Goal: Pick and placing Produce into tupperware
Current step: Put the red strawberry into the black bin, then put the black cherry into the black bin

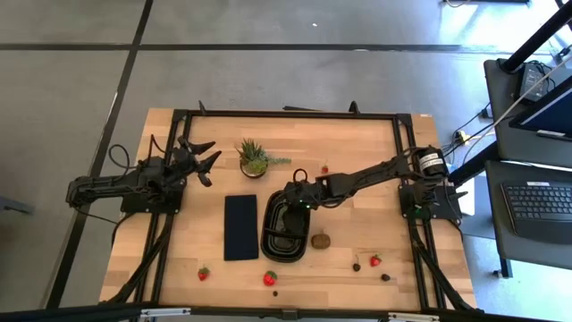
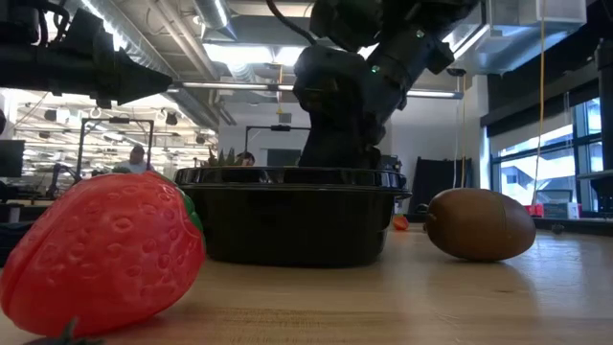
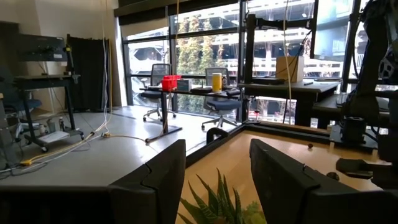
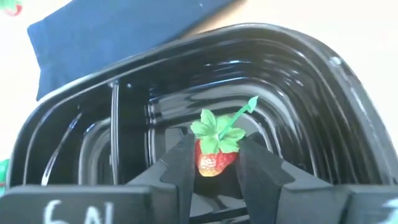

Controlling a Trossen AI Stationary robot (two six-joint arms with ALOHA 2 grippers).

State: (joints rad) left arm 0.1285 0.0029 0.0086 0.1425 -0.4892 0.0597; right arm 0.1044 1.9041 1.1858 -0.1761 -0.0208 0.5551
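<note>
The right gripper (image 4: 214, 165) pinches a small strawberry (image 4: 214, 157) between its two fingers, just above the ridged floor of the black tupperware (image 4: 311, 93). In the right wrist view the berry's long axis runs along the gap between the fingers, its green leafy cap and thin stem pointing away from the wrist camera and its red tip toward it.

From above, the tupperware (image 1: 273, 246) lies near the table's middle with its long axis running from the far edge toward the near edge, and the right gripper (image 1: 292, 199) sits over its far end. A flat dark rectangular panel (image 1: 240, 226) lies just beside it on the left, parallel to it. A brown kiwi (image 1: 321, 239) rests just right of the container; its long axis runs left to right.

The left gripper (image 1: 207, 156) hangs over the table's left side near a spiky potted plant (image 1: 253, 158), fingers spread and holding nothing.

More strawberries lie along the near edge of the light wooden table (image 1: 357, 143): one at left (image 1: 204, 273), one in the middle (image 1: 270, 278), one at right (image 1: 375, 260), with tiny dark berries (image 1: 385, 277) close by.

The low view shows an open workshop with ceiling lights and windows; the left wrist view shows desks and office chairs.
</note>
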